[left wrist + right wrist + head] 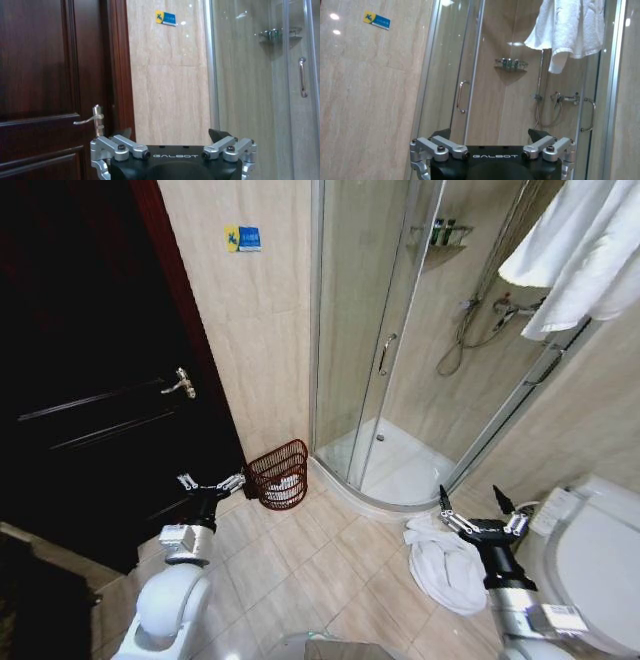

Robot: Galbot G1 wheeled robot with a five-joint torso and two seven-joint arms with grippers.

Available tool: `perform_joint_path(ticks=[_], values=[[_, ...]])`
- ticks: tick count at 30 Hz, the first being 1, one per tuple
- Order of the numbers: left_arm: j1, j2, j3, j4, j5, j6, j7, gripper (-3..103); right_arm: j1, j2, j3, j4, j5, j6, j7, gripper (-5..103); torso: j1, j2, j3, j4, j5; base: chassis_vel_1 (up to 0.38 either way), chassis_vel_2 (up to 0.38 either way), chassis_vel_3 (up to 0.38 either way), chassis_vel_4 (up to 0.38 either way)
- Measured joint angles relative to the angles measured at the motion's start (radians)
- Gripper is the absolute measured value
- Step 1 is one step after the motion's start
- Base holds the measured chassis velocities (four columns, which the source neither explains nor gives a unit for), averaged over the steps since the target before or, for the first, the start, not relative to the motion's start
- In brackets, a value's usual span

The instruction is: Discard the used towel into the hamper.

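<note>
The hamper (278, 474), a small dark reddish-brown openwork basket, stands on the tiled floor against the wall between the door and the shower, with something white in its bottom. The used towel (446, 566) lies crumpled and white on the floor beside the shower base. My left gripper (211, 481) hangs open just left of the hamper, holding nothing; the left wrist view shows its gripper (170, 133) facing the wall. My right gripper (470, 498) is open above the towel's far edge, apart from it, and in the right wrist view this gripper (490, 132) faces the shower.
A dark wooden door (90, 380) with a metal handle (181, 384) fills the left. The curved glass shower enclosure (370, 340) stands behind. A toilet (600, 565) is at the right. White towels (580, 245) hang high on the right. Open tiled floor (300, 570) lies between the arms.
</note>
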Motion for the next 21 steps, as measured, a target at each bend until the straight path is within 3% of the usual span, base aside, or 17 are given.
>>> perform_joint_path(ticks=[21], values=[[0.002,-0.003,-0.002,0.004,0.001,-0.004,0.002,100,0.001,0.001,0.000,-0.003,-0.001,0.000,0.000,100,0.000,0.000,0.000,0.0000,-0.0001,-0.074,-0.071,0.072,0.069]])
